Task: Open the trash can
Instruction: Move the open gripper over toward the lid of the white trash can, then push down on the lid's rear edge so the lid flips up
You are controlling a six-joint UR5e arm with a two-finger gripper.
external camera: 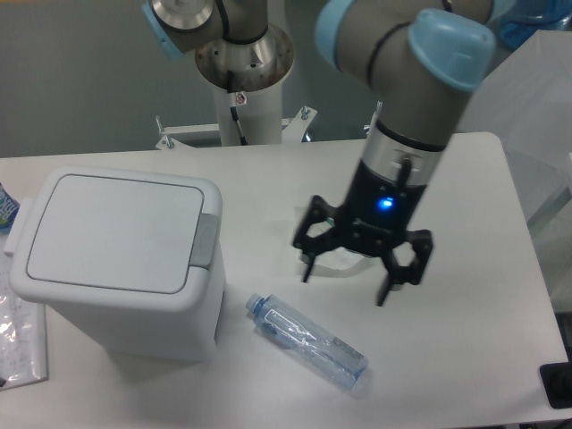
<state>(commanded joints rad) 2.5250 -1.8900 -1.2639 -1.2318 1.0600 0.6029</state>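
The white boxy trash can [116, 264] stands at the left of the table with its flat lid shut. Its grey push-button tab [206, 241] sits on the right edge of the lid. My gripper [347, 279] hangs open and empty above the table's middle, well to the right of the can and not touching it. Its dark fingers point down, with a blue light on the wrist.
A clear plastic bottle [308, 340] lies in front of the gripper, near the can's lower right corner. A crumpled clear plastic bag [335, 259] lies partly hidden behind the gripper. Plastic packaging [18, 335] lies at the left edge. The robot base [241, 71] stands at the back.
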